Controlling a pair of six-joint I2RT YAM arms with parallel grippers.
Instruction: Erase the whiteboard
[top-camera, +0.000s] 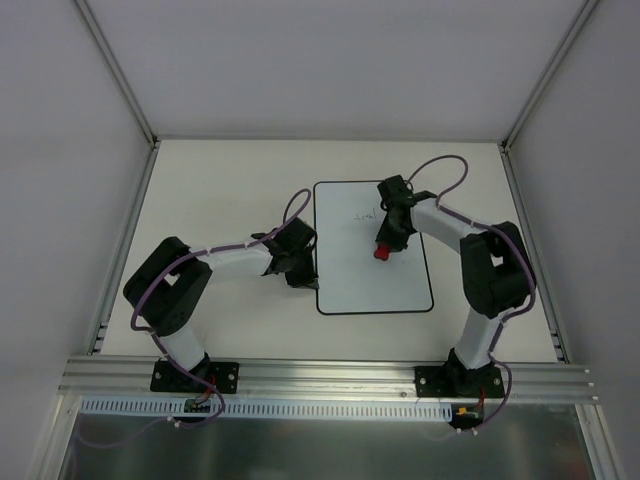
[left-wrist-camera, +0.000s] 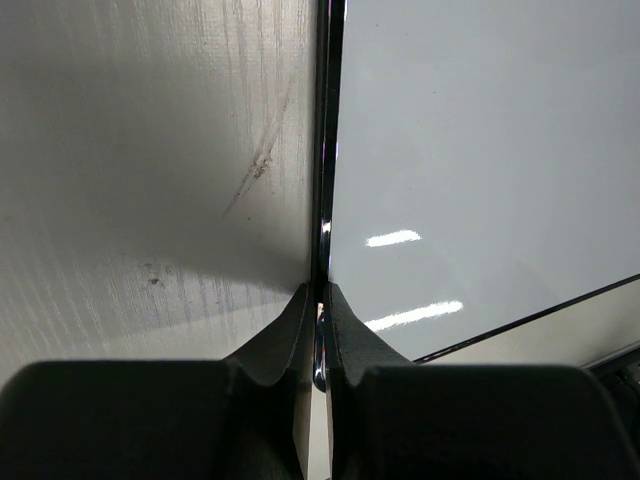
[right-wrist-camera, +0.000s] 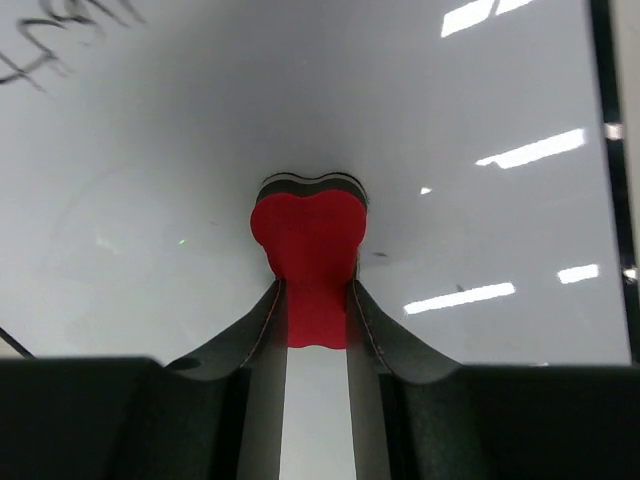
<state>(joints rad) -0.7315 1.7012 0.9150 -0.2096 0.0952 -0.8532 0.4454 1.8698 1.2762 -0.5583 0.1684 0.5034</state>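
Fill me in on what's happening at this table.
The right gripper holds a red eraser down on the whiteboard, just below the handwriting near its far edge, which is not yet wiped. The left gripper is clamped on the board's left rim, apparently steadying it.

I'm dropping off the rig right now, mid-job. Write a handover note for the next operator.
Left end effector: shut on the left black rim of the flat white rectangular whiteboard, bracing it.
Right end effector: shut on the small red bone-shaped eraser, tip down at mid-board.
Done: eraser in grasp, board braced.
Left: the dark handwriting near the far edge, just beyond the eraser, is not yet wiped. The rest of the board looks clean.
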